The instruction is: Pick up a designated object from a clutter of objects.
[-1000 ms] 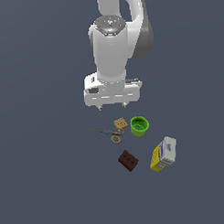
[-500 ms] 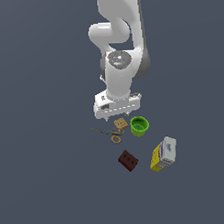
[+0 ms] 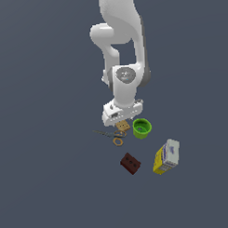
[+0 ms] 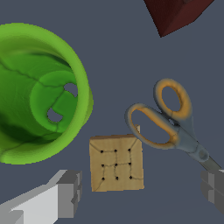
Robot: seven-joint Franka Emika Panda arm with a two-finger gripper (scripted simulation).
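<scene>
Wrist view: gripper (image 4: 142,192) spread apart, straddling the tan dotted block (image 4: 116,162), green cup (image 4: 39,94) and scissors (image 4: 173,120) flanking closely.

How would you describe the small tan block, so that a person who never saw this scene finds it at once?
Find the big green cup. Right beside it, between the cup and the orange-handled scissors, lies the tan block. It alone is pale wood colour with rows of small dark dots on its face.
</scene>
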